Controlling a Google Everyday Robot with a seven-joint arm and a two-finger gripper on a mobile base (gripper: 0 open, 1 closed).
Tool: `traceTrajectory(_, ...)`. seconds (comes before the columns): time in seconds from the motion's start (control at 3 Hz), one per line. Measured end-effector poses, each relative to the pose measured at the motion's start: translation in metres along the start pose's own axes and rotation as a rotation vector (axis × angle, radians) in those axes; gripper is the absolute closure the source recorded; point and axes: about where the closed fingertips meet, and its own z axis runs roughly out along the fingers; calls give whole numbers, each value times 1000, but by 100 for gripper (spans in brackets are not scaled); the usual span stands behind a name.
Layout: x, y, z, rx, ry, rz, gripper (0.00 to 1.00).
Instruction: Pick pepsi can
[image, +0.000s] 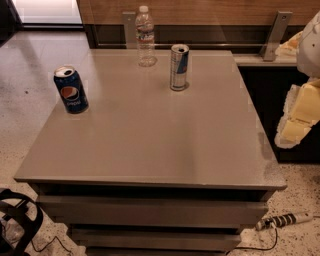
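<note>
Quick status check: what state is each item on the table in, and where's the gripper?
pepsi can: upright, near the left edge of the table, not held.
slim silver-and-blue can: upright, back middle.
water bottle: upright at the back edge, cap on.
gripper: at the view's right edge, beyond the table's right side, far from the pepsi can.

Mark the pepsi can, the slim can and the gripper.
pepsi can (70, 93), camera view, logo on its side.
slim can (179, 67), camera view, mid-body.
gripper (295, 126), camera view, pale lower part, right of table.
</note>
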Motion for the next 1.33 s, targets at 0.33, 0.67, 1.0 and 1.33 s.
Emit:
traceTrajectory(0.33, 0, 0, 0, 0, 0, 0, 0)
traceTrajectory(0.67, -14, -11, 3, 14, -69, 5, 0)
traceTrajectory(1.0, -51, -24, 4, 41, -217, 32, 0)
traceTrajectory(1.33, -99, -34, 11, 60, -398, 76, 0)
